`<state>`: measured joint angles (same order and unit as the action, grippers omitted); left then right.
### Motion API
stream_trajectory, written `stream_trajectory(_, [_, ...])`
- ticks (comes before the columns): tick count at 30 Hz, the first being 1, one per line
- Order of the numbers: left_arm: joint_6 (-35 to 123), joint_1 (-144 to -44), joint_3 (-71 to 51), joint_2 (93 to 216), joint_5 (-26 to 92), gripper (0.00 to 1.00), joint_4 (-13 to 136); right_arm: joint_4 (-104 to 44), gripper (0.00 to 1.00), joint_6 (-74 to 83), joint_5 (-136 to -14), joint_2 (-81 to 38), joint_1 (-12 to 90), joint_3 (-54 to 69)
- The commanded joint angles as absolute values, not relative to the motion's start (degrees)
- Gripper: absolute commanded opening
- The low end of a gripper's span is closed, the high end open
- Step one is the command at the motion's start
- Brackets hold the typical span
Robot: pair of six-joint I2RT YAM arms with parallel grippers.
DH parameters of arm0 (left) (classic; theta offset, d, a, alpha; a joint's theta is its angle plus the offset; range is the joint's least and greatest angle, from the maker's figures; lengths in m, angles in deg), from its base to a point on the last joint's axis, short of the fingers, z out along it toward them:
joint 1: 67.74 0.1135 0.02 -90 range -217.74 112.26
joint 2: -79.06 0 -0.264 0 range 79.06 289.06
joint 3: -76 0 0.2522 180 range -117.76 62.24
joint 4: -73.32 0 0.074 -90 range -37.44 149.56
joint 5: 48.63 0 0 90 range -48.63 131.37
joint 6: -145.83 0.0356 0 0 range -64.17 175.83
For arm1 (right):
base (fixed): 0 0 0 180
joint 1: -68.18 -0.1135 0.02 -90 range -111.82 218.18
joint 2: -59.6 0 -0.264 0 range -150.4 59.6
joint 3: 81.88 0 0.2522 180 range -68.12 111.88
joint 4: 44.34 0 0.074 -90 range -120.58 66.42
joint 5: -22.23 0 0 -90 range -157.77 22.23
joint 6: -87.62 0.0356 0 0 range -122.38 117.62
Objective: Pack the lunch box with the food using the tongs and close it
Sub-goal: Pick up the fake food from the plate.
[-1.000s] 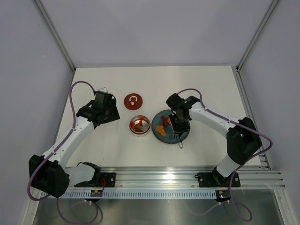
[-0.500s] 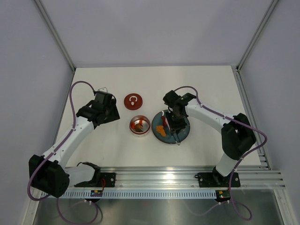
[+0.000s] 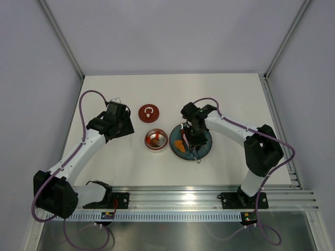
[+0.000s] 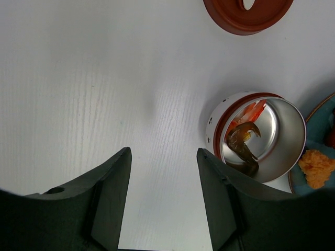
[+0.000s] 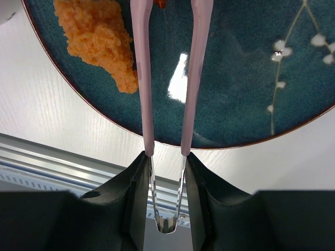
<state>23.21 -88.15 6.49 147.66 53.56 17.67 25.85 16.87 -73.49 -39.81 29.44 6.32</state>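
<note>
White tabletop [image 3: 235,99], seemingly lilac walls [image 3: 172,36]

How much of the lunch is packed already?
Done: a brown piece and an orange-red piece lie inside the lunch box.
In hand: the right end effector grips the tongs over the teal plate.
Left: the orange food on the plate needs moving, and the lid lies apart from the box, not yet on it. The left end effector is open and empty.

White table [image 3: 235,94], red lid [image 3: 148,112], open steel lunch box [image 4: 282,130], teal plate [image 5: 246,89] beside it
</note>
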Motion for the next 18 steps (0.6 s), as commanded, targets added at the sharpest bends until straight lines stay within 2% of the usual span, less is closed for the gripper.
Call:
stream_trajectory(1, [23.32,-87.96,4.93,147.62,53.41,0.57,19.39,25.06,0.38,16.08,-75.59,-40.06,28.36,6.15])
stream_trajectory(18, [23.31,-88.05,5.46,147.79,53.67,0.57,19.39,24.62,0.4,15.46,-74.54,-43.32,27.31,8.08])
